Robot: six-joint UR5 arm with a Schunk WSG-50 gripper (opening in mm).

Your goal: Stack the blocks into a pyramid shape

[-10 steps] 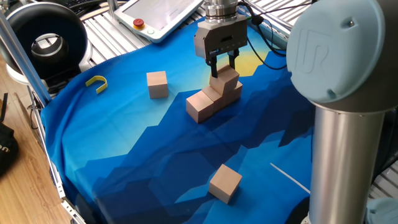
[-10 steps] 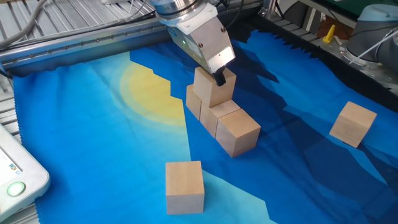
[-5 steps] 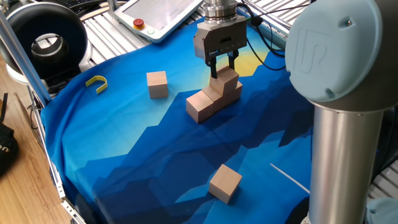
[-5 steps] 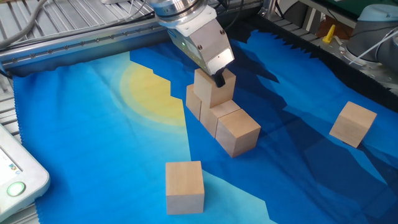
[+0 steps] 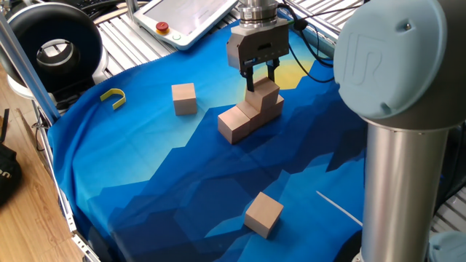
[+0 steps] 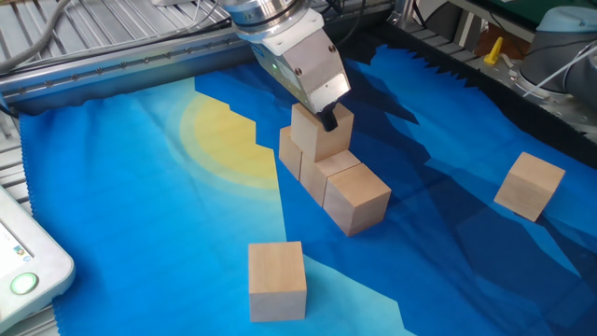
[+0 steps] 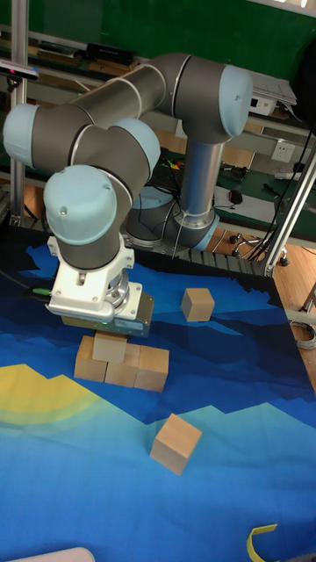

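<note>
Blocks of plain light wood are the whole job, and four of the six sit directly under the gripper (image 5: 260,78): three form a touching row (image 6: 338,182) on the blue cloth (image 5: 167,189), and a fourth block (image 6: 322,131) rests on top of that row, straddling two of the base cubes toward the far end. The gripper stands tilted over this upper block with its dark fingers (image 6: 328,119) down at the block's opposite faces; whether they press on the wood or have eased off cannot be told from these views, since the fingertips sit right at the block's top edge. Two loose cubes lie well apart from the gripper: one block (image 5: 184,98) out beside the yellow hook (image 5: 113,96), and another block (image 5: 263,214) toward the near edge of the cloth. Judging from their look, the cubes are light, rigid and unlikely to mar, with flat, smooth faces that give the pads a square seat but little friction, so a centred pinch across two parallel faces, a little below the top edge, seems the safest hold. An off-centre grip would likely let a cube twist between the fingers. The stack itself is probably easy to disturb, since nothing but weight keeps the cubes in place, and the soft cloth beneath may let the base row shift if nudged sideways.
</note>
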